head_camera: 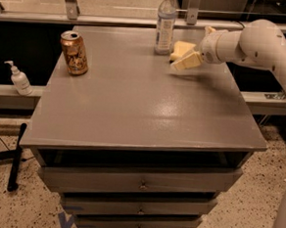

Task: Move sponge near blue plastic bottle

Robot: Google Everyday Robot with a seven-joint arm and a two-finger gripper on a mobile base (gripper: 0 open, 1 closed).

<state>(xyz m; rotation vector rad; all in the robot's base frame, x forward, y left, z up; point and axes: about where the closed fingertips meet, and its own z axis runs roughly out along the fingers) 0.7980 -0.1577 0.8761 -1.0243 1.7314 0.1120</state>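
The pale yellow sponge (181,48) lies on the grey table (134,105) at its far edge, just right of the blue plastic bottle (165,22), close to it but apart. The bottle stands upright with its white cap on. My gripper (197,46) comes in from the right on the white arm (256,43) and sits just right of the sponge. Its fingers are spread: one yellowish pad (187,62) is in front of the sponge, the other fingertip (208,30) is behind it. The gripper holds nothing.
A copper-coloured drink can (74,53) stands at the table's far left. A small white pump bottle (19,79) sits on a ledge left of the table. Drawers are below the tabletop. A black pole (16,156) lies on the floor at left.
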